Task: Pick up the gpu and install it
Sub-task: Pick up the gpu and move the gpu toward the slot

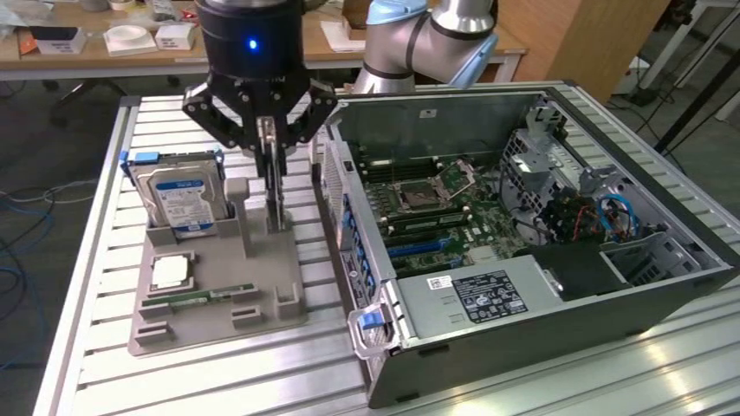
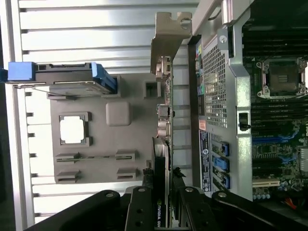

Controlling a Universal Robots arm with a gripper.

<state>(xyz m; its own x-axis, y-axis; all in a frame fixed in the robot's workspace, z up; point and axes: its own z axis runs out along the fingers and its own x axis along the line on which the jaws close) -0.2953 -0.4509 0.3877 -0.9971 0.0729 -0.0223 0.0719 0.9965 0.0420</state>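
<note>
The arm (image 1: 422,39) reaches in from behind the computer case and carries the gripper (image 1: 269,147) pointing straight down over the gray fixture tray (image 1: 214,334). The jaws are partly closed, and the fingers (image 2: 139,211) press on both faces of the gpu (image 1: 275,191), gripping its upper edge. The gpu stands vertical and edge-on between the jaws, with its silver bracket (image 2: 168,41) at one end. Its lower edge is lifted clear of the tray's slot. The hard drive (image 1: 179,204), processor chip (image 1: 172,271) and memory stick (image 1: 203,297) occupy the tray. The open computer case (image 1: 555,312) lies just beside the tray, motherboard (image 1: 439,208) exposed.
</note>
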